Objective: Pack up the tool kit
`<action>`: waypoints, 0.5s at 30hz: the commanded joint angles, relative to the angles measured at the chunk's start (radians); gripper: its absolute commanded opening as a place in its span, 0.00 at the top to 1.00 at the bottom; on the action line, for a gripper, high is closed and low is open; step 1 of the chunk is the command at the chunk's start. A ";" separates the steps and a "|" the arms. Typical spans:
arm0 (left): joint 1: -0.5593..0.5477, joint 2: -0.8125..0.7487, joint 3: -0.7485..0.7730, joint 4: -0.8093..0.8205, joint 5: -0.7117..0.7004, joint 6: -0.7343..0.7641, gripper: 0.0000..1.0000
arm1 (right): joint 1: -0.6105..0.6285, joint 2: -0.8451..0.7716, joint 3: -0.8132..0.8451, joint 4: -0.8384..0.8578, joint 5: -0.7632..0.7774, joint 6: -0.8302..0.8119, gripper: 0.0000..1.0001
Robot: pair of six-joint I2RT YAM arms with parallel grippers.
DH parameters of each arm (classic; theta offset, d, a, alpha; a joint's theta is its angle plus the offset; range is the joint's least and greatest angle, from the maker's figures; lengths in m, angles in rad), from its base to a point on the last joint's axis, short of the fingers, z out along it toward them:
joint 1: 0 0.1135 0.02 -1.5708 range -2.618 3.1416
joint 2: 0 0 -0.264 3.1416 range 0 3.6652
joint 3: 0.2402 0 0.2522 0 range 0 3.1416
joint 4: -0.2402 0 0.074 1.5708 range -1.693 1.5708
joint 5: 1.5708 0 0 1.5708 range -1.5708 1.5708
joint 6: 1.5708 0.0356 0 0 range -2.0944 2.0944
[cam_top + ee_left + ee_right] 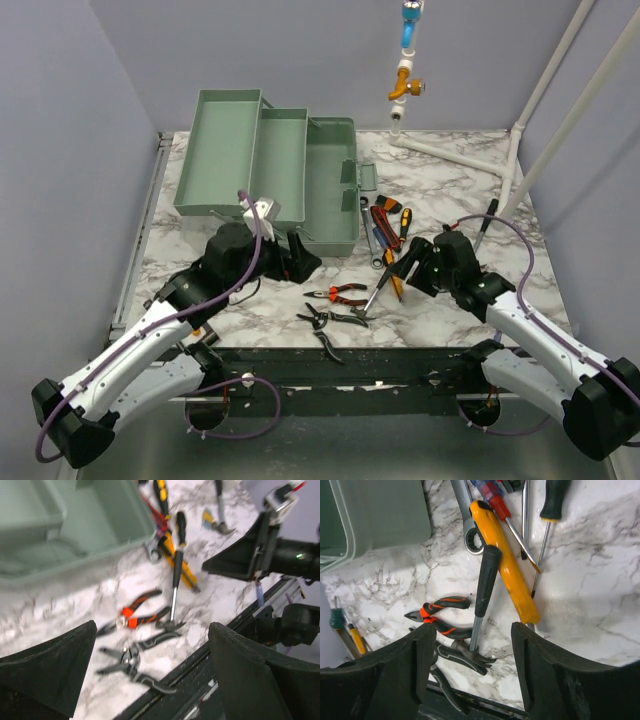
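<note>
Right wrist: right hand (470,636) apart, empty, aligned over hammer (485,580) for grasp; left hand (152,630) apart, empty; toolbox (335,185) open, ready.

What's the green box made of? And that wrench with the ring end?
The green toolbox looks like matte plastic: one even color, smooth molded walls. The wrench looks like bare metal, grey and shiny. The tabletop looks like marble, maybe only printed.
</note>
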 commanded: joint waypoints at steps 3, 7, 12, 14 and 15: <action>-0.078 -0.200 -0.229 -0.041 -0.063 -0.228 0.03 | 0.035 -0.029 -0.064 0.084 0.012 0.180 0.32; -0.177 -0.217 -0.242 -0.174 -0.160 -0.272 0.01 | 0.040 0.041 -0.066 0.134 0.008 0.180 0.33; -0.249 -0.186 -0.308 -0.158 -0.271 -0.399 0.01 | 0.116 0.151 -0.040 0.194 0.063 0.223 0.36; -0.261 -0.149 -0.302 -0.191 -0.327 -0.454 0.01 | 0.172 0.193 -0.018 0.182 0.143 0.252 0.36; -0.268 -0.131 -0.293 -0.220 -0.359 -0.490 0.01 | 0.193 0.215 -0.012 0.178 0.172 0.273 0.36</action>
